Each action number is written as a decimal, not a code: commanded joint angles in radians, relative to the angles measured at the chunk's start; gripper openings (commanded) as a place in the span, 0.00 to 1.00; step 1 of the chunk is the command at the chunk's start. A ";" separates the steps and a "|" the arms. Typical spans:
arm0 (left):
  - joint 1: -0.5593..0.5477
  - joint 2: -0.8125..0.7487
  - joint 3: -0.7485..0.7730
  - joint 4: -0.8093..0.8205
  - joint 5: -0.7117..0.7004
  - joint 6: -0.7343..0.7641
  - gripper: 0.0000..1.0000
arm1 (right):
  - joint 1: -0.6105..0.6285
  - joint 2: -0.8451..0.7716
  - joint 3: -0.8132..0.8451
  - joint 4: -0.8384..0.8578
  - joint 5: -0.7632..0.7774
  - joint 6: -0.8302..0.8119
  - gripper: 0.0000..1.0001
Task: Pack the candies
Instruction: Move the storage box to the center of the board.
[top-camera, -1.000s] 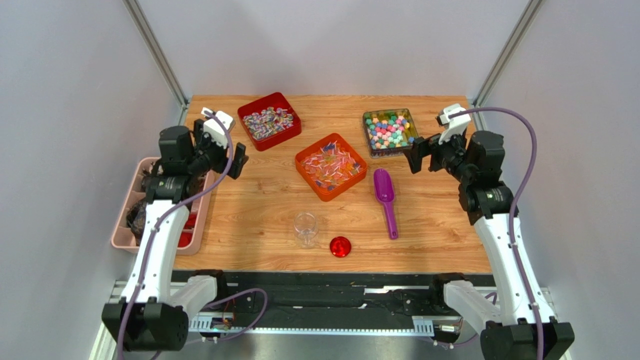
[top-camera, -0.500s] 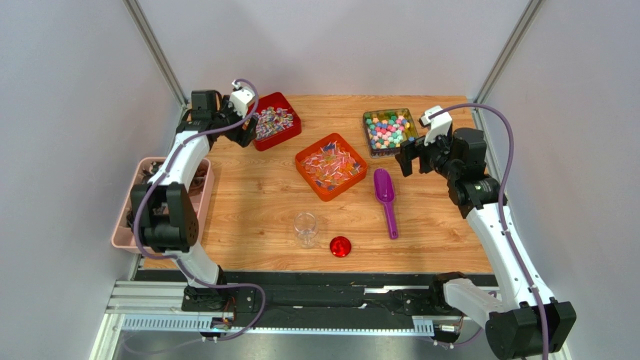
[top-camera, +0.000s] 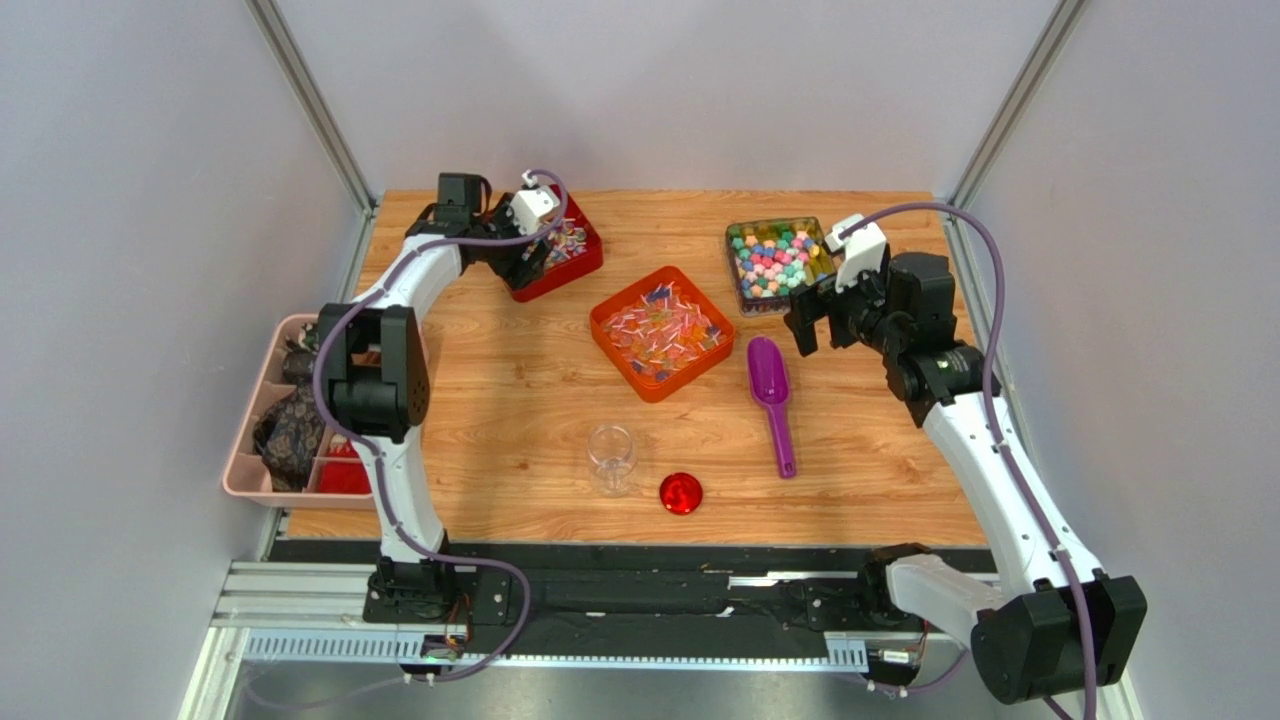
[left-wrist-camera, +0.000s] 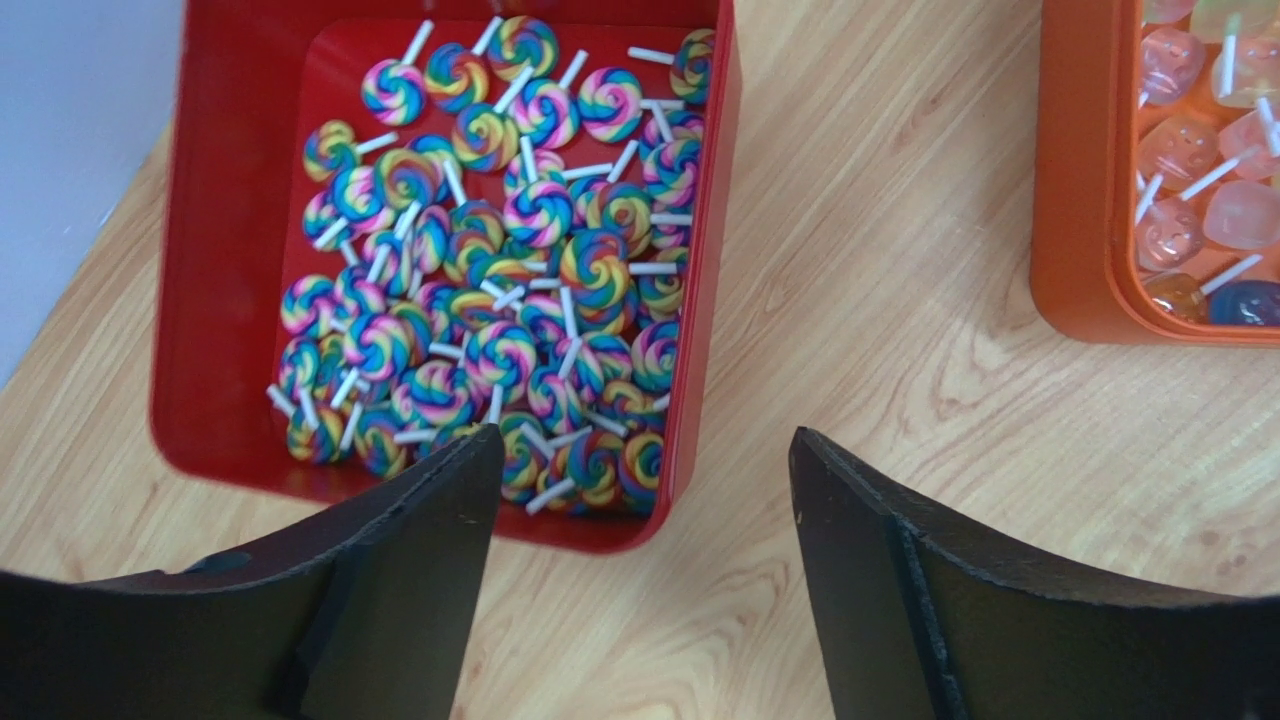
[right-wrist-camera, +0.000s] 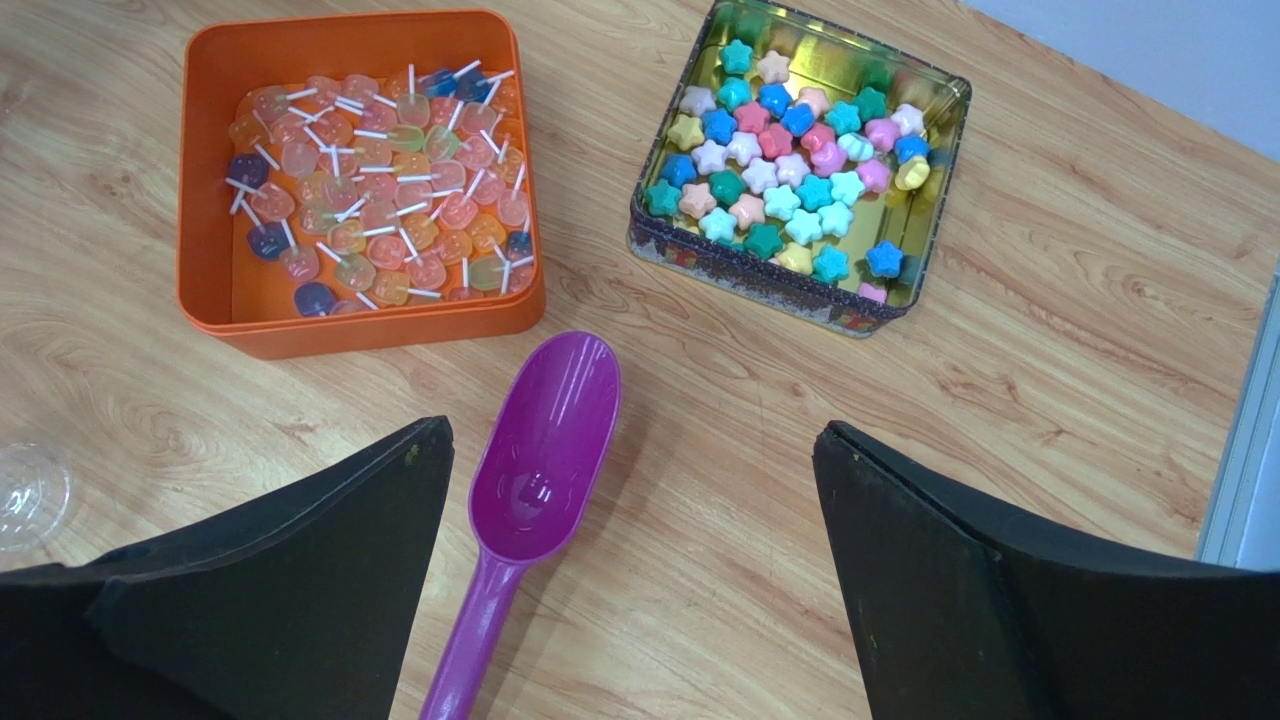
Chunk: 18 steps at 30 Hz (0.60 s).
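Note:
The candies sit in three containers. Rainbow swirl lollipops (left-wrist-camera: 496, 285) fill a red box (top-camera: 580, 249). Translucent lollipops (right-wrist-camera: 376, 195) lie in an orange box (top-camera: 661, 332). Pastel star sweets (right-wrist-camera: 781, 165) fill a square tin (top-camera: 778, 264). My left gripper (top-camera: 526, 252) hovers open and empty over the red box's near corner (left-wrist-camera: 646, 450). My right gripper (top-camera: 804, 318) is open and empty above the bowl of a purple scoop (top-camera: 772, 398), between tin and orange box; the scoop (right-wrist-camera: 541, 435) lies just inside its left finger.
A clear cup (top-camera: 612, 458) stands near the front middle with a round red lid (top-camera: 681, 492) beside it on the right. A pink bin (top-camera: 256, 450) with dark items hangs off the table's left edge. The cup's rim (right-wrist-camera: 30, 488) shows in the right wrist view.
My left arm swung from beside the pink bin up and right to the red box. My right gripper moved down a little. Both stayed open.

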 joint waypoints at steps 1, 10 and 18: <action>-0.007 0.070 0.112 -0.034 0.038 0.073 0.76 | 0.015 0.012 0.005 0.006 0.015 -0.027 0.96; -0.007 0.167 0.176 -0.041 0.053 0.099 0.61 | 0.033 0.030 0.005 0.003 0.015 -0.038 0.96; -0.009 0.173 0.181 -0.086 0.093 0.136 0.54 | 0.059 0.045 0.004 0.000 0.029 -0.053 0.96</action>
